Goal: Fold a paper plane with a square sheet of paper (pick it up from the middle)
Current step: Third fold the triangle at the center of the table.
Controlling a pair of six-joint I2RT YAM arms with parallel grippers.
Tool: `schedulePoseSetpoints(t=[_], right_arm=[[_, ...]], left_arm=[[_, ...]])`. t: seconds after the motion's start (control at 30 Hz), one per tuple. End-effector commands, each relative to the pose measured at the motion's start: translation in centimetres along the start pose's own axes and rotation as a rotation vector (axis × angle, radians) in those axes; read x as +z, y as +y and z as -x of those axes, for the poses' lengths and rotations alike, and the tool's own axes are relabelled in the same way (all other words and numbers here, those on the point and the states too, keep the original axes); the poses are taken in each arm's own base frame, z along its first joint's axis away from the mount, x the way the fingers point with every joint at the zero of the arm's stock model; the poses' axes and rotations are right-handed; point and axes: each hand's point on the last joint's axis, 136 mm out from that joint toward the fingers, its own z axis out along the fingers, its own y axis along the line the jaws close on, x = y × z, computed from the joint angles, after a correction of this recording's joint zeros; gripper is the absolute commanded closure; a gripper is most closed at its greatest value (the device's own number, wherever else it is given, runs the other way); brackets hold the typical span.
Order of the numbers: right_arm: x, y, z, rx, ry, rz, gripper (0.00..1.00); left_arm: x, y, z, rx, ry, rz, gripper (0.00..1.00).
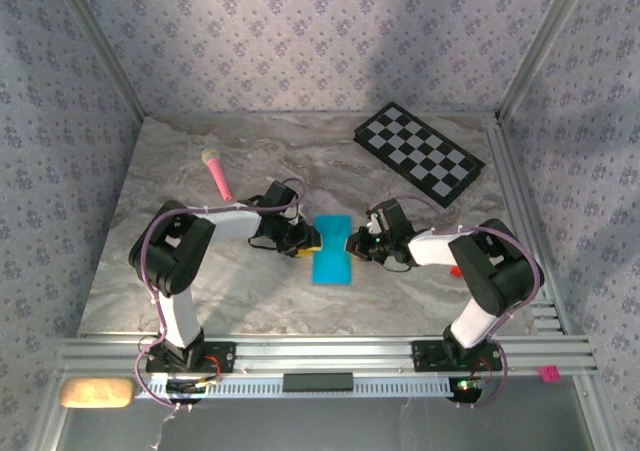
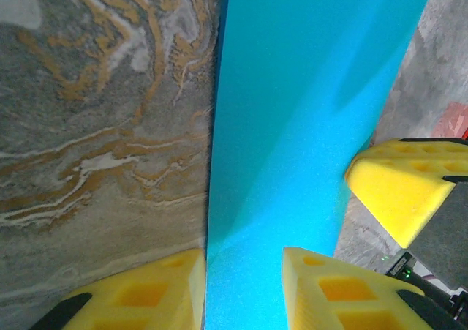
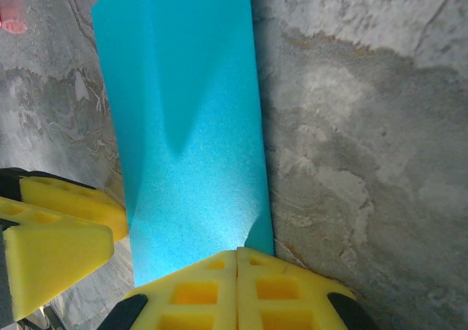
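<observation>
The square sheet of paper [image 1: 332, 249] is bright cyan and lies folded into a narrow rectangle on the marble table, between the two grippers. My left gripper [image 1: 308, 243] is at its left edge. In the left wrist view its yellow fingers [image 2: 164, 290] stand apart, gripper [image 2: 243, 260] open, with the flat paper [image 2: 307, 110] showing in the gap. My right gripper [image 1: 355, 243] is at the paper's right edge. In the right wrist view it [image 3: 238, 255] is shut, fingertips together, resting at the near edge of the paper [image 3: 190, 125].
A pink stick [image 1: 218, 173] lies at the back left of the table. A black-and-white checkered board [image 1: 420, 153] sits at the back right. A small red object [image 1: 455, 269] lies beside the right arm. Aluminium rails run along the near and right edges.
</observation>
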Motion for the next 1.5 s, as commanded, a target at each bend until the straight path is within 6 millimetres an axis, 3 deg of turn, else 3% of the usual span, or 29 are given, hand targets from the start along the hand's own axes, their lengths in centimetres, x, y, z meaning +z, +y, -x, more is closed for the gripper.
schedulePoseSetpoints(t=[0.0, 0.47, 1.13, 1.33, 1.47], right_arm=[[0.1, -4.0, -2.2, 0.071, 0.045, -0.137, 0.93], [0.0, -3.9, -2.2, 0.068, 0.043, -0.138, 0.93], [0.0, -3.1, -1.8, 0.054, 0.036, -0.122, 0.92], [-0.7, -1.3, -1.2, -0.003, 0.006, -0.067, 0.82], [-2.4, -0.3, -0.3, -0.067, -0.059, -0.098, 0.74]], left_arm=[[0.6, -0.8, -0.5, 0.014, 0.032, -0.030, 0.68], [0.0, -0.7, 0.1, 0.010, -0.011, -0.023, 0.70], [-1.3, -0.1, 0.6, -0.029, -0.067, -0.010, 0.93], [-2.2, -1.0, 0.7, -0.066, -0.072, -0.049, 0.96], [-3.1, -1.2, 0.5, -0.072, -0.084, -0.035, 0.96]])
